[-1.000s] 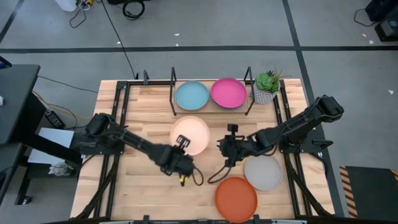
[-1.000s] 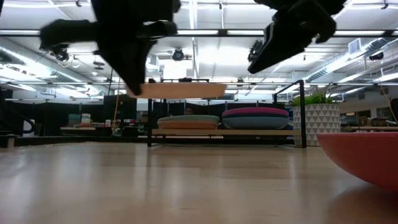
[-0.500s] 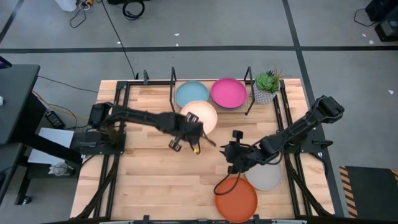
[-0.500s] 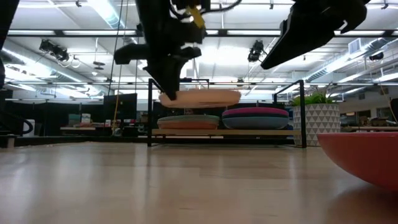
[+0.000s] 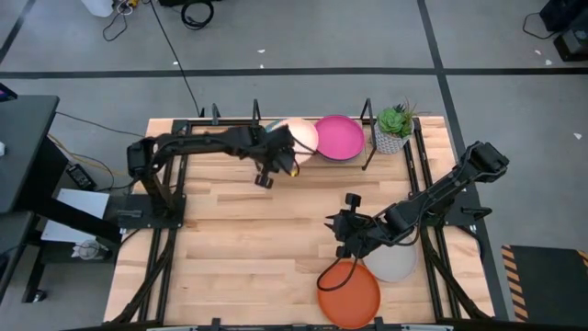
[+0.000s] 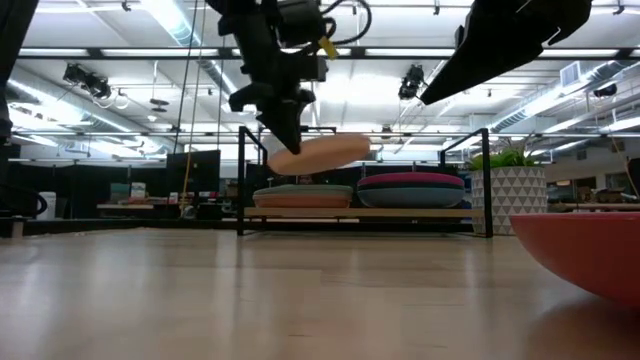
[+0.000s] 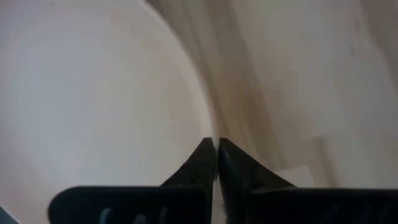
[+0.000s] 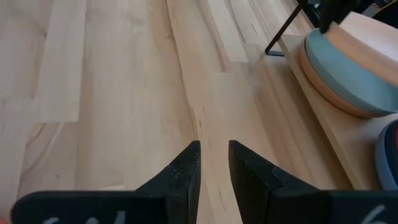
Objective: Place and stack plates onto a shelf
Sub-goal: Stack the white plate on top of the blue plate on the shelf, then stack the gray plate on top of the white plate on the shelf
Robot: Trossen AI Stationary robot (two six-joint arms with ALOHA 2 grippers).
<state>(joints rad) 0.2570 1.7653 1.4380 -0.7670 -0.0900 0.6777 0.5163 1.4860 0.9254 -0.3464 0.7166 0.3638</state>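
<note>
My left pincer [image 5: 278, 162] is clenched on the rim of the cream plate [image 5: 302, 139], and I hold it in the air over the left end of the shelf [image 5: 366, 158] at the back of the table [image 5: 230, 239]. From the low view the cream plate [image 6: 320, 153] hangs tilted, its gripped edge lower, just above the stack there and clear of it. That stack shows a light teal plate [image 6: 303, 190] on a tan-brown one [image 6: 300, 201]. Just beside it on the shelf sits the magenta plate [image 5: 338, 137], on top of a blue plate [image 6: 410, 196]. In my left wrist view the two fingers [image 7: 202, 163] meet tightly at the cream plate's edge

My right pincer [image 5: 339, 236] hovers above the table's front right part, fingers a little apart and empty, near the orange plate [image 5: 349, 296] and the grey plate [image 5: 393, 262], which lie flat on the table. A potted plant [image 5: 394, 127] stands at the shelf's right end
</note>
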